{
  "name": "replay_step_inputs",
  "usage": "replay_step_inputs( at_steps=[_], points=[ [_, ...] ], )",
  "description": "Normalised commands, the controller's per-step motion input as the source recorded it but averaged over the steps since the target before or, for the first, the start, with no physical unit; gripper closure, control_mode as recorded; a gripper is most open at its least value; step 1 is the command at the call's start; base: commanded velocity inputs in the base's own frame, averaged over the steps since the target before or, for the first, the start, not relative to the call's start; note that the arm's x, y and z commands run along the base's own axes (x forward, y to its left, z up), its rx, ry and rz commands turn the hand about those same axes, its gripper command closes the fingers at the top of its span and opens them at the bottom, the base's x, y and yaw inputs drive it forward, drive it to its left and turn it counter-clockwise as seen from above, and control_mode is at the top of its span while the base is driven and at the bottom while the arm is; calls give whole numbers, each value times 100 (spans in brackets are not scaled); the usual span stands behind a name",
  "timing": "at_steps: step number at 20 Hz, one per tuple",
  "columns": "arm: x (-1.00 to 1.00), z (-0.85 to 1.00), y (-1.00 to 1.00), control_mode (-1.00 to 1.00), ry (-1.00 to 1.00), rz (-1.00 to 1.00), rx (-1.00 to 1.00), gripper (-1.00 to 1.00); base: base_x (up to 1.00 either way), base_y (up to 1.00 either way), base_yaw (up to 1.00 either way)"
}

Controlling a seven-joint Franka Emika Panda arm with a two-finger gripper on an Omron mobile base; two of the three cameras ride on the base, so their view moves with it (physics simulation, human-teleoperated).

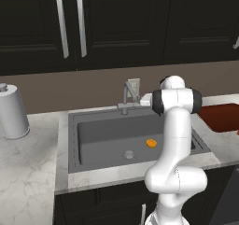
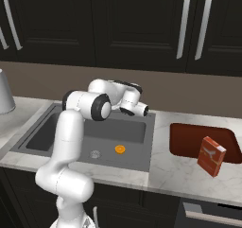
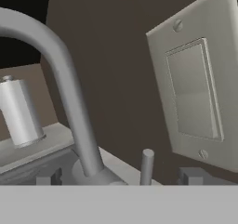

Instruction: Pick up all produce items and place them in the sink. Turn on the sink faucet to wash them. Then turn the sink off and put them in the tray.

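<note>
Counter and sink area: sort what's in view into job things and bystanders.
Job:
- orange produce piece, lying in the sink
- faucet
- red tray

Lying about:
- paper towel roll
- wall switch plate
- red box

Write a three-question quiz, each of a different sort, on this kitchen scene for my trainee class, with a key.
1. True or false: the orange produce piece lies in the sink.
2. Multiple choice: the hand is closest to (A) the dark red tray, (B) the sink faucet, (C) the paper towel roll.
3. Fill in: beside the tray, on its front edge, leans a small red ____.

Key
1. True; it rests on the basin floor, right of the drain.
2. B; the hand view shows the faucet's spout and lever just ahead of the open fingers.
3. Box.
</note>
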Motion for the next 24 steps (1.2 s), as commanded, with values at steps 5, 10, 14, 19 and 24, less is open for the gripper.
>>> replay_step_inputs(
  at_steps=[5, 10, 14, 19, 24],
  points=[
    [0, 0, -19, -100, -6, 0, 0, -100, 0, 0, 0],
    [-2, 0, -15, -100, -6, 0, 0, -100, 0, 0, 0],
    [-33, 4, -10, -100, -10, 0, 0, -100, 0, 0, 0],
    [-54, 6, -6, -100, -7, 0, 0, -100, 0, 0, 0],
    [-59, 17, -17, -100, -3, 0, 0, -100, 0, 0, 0]
  ],
)
